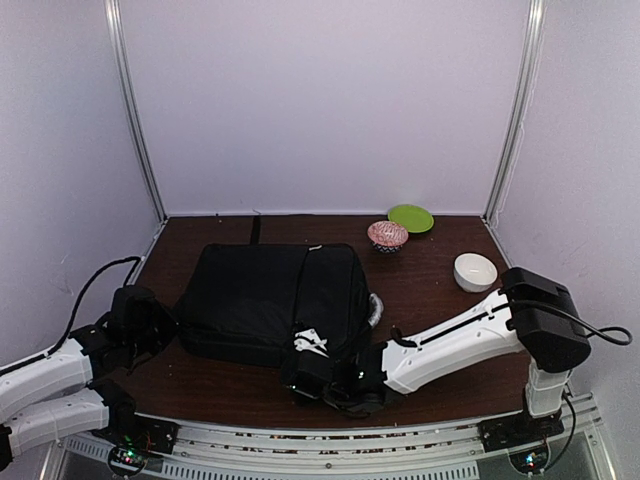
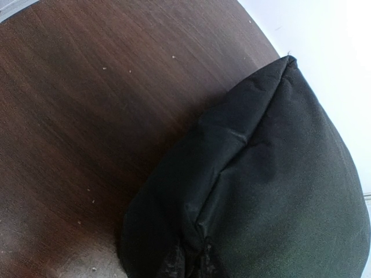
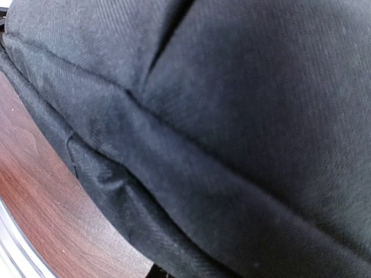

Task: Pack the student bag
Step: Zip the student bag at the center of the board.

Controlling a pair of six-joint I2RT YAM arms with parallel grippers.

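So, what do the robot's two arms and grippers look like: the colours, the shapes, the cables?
Both arms have white, boxy links and black joints. The left arm shows two white links, and a thin black cable loops off it. The right arm has one long white link and a bulky black elbow housing, with a second cable behind. The left gripper and right gripper are black. No markings are readable.

A robot test booth in a lab: plain white panels (image 1: 330,100) on aluminium posts (image 1: 135,110) enclose a dark wooden table (image 1: 425,290).
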